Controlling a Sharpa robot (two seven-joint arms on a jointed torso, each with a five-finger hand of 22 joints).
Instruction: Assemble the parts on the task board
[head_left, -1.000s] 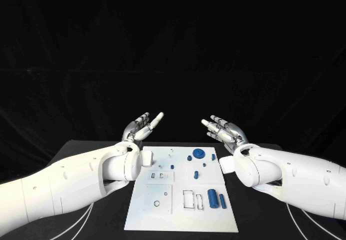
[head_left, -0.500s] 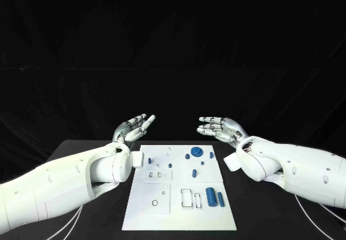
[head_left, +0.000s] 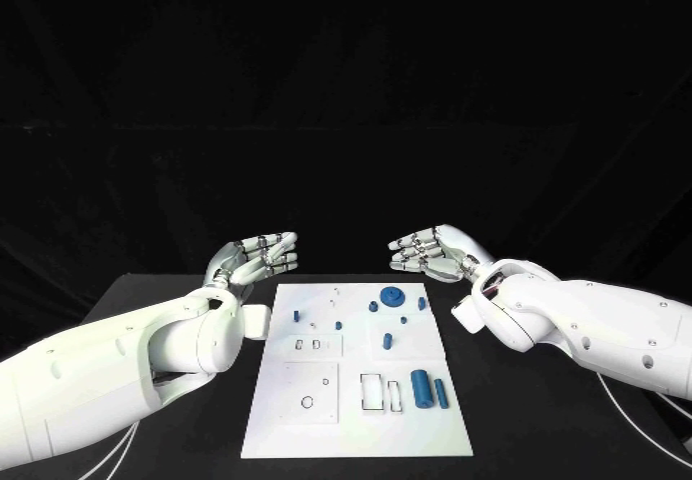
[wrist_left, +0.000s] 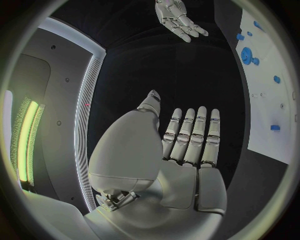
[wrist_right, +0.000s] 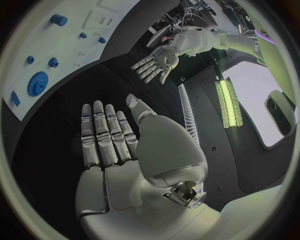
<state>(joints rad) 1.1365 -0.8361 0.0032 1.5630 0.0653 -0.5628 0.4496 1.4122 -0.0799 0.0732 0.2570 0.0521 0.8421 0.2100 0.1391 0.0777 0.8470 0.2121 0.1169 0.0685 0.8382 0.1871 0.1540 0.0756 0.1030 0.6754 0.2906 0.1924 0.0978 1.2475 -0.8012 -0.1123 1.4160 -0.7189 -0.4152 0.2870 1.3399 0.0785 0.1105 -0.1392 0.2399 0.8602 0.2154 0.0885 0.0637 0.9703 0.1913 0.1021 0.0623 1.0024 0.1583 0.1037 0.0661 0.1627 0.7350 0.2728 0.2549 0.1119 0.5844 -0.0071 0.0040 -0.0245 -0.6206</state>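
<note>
both hands: the left hand (head_left: 257, 258) and the right hand (head_left: 430, 250) were raised beyond the far edge of the task board (head_left: 325, 400), fingers straight and close together, nothing held.
step: judged as the start; no part had been taken up.
parts: the blue gear (head_left: 392, 295), a blue cylinder (head_left: 420, 387) and smaller blue pieces were seen lying on the board, mostly on its right half.
next move: a hand would need lowering onto one part and its matching slot would need picking out.
surface: a black table (head_left: 159, 300) was seen under the board.
room: a black backdrop was seen behind.
</note>
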